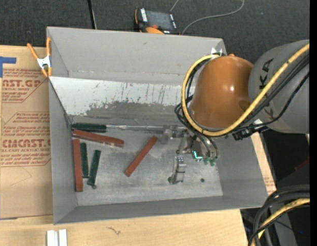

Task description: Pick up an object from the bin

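The near wall of the bin [148,209] runs unbroken across the front, and the strip of floor just behind it lies bare from the left corner to the right.

The gripper [176,173] hangs right of the middle, its tip close to the floor and a short way in from the near wall. Bare metal lies on all sides of it. Whether the claw is wide or narrow cannot be told from this angle. To its right the floor is open up to the sloping right wall.

In the near left corner three sticks lie side by side, each pointing away from the front. An upright red-brown stick [77,165] runs just beside the left wall. A short dark green stick [84,160] comes next, then a second dark green stick [93,168] leaning a little. They lie close together; whether they touch cannot be told.

The thing nearest the gripper is a slanted red-brown stick [141,156] in the middle of the floor, left of the gripper and apart from it, with open floor all round.

Farther back on the left, a long red-brown stick [99,137] lies nearly level, with a dark green bar [89,128] just behind it by the foot of the far wall.

Above the gripper, the arm's orange cover [222,91] bulges over the bin's right side.
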Robot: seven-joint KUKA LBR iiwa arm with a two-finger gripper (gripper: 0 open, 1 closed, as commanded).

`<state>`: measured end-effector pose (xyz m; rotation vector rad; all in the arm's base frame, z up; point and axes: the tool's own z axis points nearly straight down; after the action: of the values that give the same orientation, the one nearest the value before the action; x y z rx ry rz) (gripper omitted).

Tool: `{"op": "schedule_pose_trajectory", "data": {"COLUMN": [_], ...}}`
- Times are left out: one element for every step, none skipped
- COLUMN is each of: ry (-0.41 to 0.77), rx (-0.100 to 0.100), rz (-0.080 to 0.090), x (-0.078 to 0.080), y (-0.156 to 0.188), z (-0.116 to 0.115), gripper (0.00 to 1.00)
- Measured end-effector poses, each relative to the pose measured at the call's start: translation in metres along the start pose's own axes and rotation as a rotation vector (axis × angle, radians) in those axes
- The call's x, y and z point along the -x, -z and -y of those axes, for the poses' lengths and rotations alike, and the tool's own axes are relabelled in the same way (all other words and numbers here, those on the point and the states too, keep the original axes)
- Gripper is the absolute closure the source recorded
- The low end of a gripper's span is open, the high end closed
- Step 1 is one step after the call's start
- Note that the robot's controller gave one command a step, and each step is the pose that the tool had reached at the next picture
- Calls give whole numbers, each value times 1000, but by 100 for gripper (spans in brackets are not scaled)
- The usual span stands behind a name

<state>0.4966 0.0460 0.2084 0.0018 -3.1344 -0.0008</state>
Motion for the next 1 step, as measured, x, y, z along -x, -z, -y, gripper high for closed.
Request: {"op": "schedule_pose_trajectory", "data": {"ry": [-90], "rx": [2], "rz": [8], "x": [42], "y": [-142], "z": [-33], "gripper": [0]}}
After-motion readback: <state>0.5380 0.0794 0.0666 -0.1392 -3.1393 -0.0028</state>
